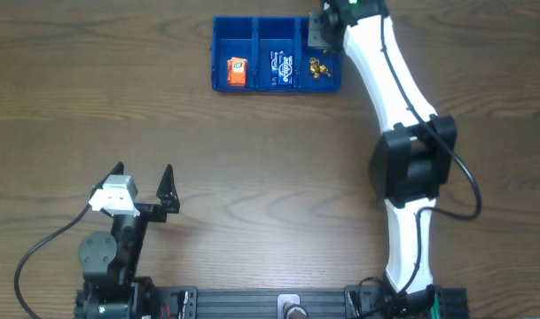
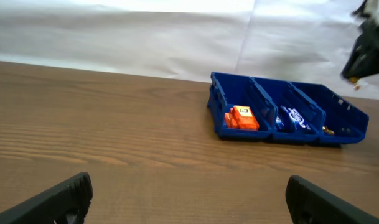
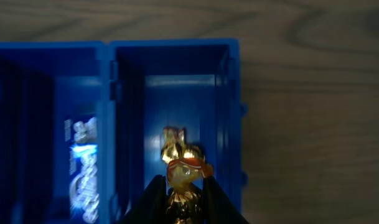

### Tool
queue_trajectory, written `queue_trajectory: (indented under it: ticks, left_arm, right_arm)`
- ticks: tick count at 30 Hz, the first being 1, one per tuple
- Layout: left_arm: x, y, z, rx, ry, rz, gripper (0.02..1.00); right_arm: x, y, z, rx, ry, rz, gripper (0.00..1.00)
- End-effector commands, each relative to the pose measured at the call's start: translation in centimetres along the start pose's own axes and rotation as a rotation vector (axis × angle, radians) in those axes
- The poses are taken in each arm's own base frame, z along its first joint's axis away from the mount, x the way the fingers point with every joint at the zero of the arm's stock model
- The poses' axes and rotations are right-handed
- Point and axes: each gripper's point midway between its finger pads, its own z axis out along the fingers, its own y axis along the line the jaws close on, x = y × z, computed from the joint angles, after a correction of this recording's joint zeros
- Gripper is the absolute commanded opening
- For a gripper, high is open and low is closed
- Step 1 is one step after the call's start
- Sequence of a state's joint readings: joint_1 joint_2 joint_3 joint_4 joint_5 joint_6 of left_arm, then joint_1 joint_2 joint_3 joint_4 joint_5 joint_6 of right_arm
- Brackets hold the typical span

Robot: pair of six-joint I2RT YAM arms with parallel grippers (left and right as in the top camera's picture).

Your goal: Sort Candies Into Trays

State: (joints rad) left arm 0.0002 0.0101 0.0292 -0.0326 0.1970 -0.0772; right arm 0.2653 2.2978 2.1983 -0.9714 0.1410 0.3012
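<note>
A blue tray (image 1: 218,53) with three compartments stands at the table's far edge. Its left compartment holds an orange candy (image 1: 238,72), its middle one two blue candies (image 1: 280,66), and its right one gold candies (image 1: 320,68). My right gripper (image 1: 325,28) hangs over the right compartment. In the right wrist view the gripper (image 3: 184,183) is shut on a gold-wrapped candy (image 3: 185,167), held above that compartment's floor. My left gripper (image 1: 144,170) stands open near the table's front left, far from the tray, with nothing between its fingers (image 2: 60,199).
Bare wooden table lies between the tray (image 2: 226,124) and the left arm. The right arm's white links (image 1: 403,97) stretch up the right side. A pale wall backs the table in the left wrist view, where the right gripper (image 2: 366,53) hangs above the tray's end.
</note>
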Motion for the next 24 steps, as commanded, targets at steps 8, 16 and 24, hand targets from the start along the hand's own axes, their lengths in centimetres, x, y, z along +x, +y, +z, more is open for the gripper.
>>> queue_trajectory:
  ticks: [8,16,24]
  left_arm:
    - [1.6,0.2,0.1,-0.002,0.042,0.004,0.998]
    - [1.6,0.2,0.1,-0.002,0.042,0.004,0.998]
    - [1.6,0.2,0.1,-0.002,0.042,0.004,0.998]
  right_arm:
    - [-1.3,-0.4,1.4,0.017,-0.045,-0.016,0.57]
    - [-2.2,-0.4,-1.2,0.014,-0.078,-0.073,1.0]
    - [-1.6,-5.9,-13.4,0.032,-0.286,-0.035,0.998]
